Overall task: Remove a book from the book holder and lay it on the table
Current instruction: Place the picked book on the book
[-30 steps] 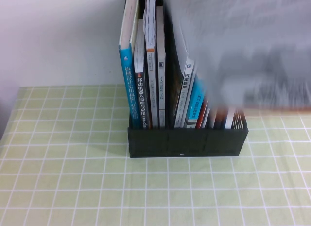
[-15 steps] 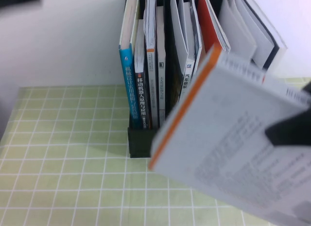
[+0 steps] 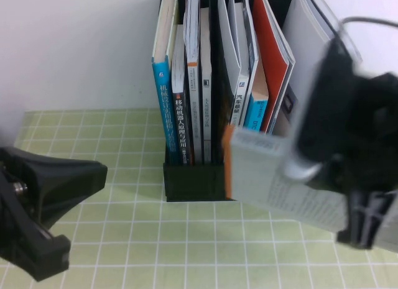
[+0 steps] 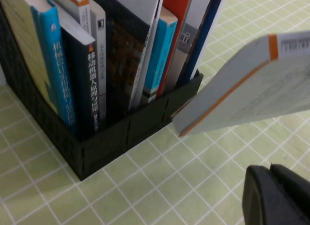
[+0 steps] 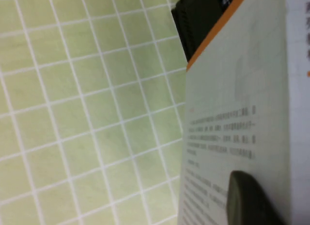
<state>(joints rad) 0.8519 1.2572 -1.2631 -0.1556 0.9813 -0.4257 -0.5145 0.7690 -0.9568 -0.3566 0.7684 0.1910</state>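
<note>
— What stands in front of me, apart from my own job?
— A blue-spined book (image 3: 163, 93) upright at the rack's left end, dark and white spines just beside it, and a red magazine (image 3: 273, 59) leaning further right before a white wall (image 3: 74, 46).

The right tool (image 3: 339, 177), at the frame's right, grips the book (image 3: 273, 177); the left tool (image 3: 37, 208) sits at lower left.
</note>
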